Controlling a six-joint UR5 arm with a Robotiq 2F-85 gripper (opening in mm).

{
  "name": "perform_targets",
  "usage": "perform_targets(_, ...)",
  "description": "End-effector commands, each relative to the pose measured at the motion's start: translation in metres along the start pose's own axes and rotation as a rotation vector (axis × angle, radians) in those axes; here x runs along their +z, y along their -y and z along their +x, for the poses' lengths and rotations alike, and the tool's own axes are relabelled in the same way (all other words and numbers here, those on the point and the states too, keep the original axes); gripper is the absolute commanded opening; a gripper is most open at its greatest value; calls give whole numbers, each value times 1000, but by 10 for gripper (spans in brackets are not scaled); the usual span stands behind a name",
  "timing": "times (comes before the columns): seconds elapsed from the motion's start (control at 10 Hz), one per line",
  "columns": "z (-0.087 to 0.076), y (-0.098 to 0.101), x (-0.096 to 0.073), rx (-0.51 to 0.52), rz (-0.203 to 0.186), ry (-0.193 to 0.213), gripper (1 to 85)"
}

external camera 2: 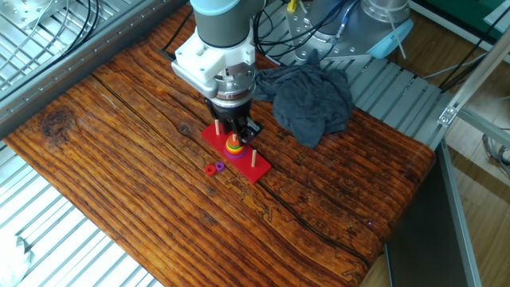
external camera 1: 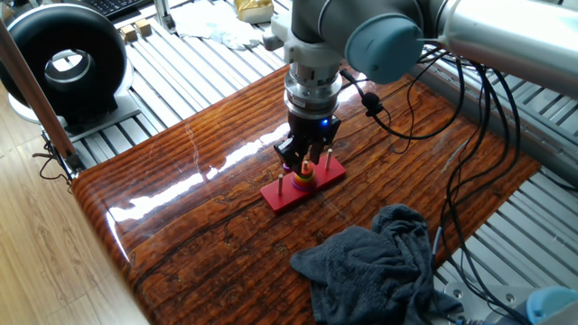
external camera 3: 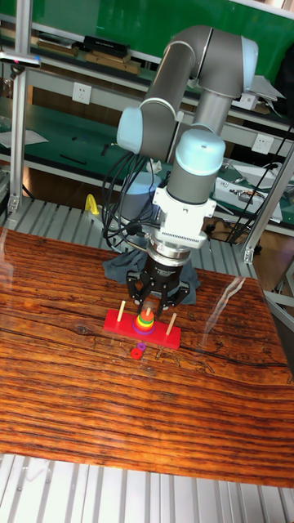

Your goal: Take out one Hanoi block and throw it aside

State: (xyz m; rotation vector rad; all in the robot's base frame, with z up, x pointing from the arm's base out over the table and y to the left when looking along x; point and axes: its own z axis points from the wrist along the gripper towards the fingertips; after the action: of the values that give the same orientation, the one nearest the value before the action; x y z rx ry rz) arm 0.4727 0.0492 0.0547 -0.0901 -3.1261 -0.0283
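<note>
The Hanoi block, a tiny red ring [external camera 2: 210,169] [external camera 3: 135,354], lies flat on the wooden table just off the red peg base [external camera 2: 261,170] [external camera 1: 282,197], touching a small purple ring [external camera 2: 220,166] [external camera 3: 140,347]. A stack of coloured rings [external camera 2: 233,146] [external camera 1: 305,180] [external camera 3: 144,324] sits on the middle peg. My gripper [external camera 2: 233,132] [external camera 1: 306,163] [external camera 3: 154,306] hangs straight above that stack, open, with its fingers on either side of the stack's top. It holds nothing that I can see.
A dark grey cloth [external camera 2: 307,100] [external camera 1: 379,262] lies bunched on the table beyond the base. A black round device [external camera 1: 68,63] stands off the table's far corner. Cables [external camera 1: 479,117] trail from the arm. Metal slats surround the table.
</note>
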Motion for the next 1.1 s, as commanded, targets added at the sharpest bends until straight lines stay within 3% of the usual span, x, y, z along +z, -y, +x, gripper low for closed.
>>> perform_targets(0.0,-4,-1,2,6,-1,7,420)
perform_targets(0.5,-5,-2,5,20,-16,16,353)
perform_targets(1.0,-6,-1,2,12,-22,17,360)
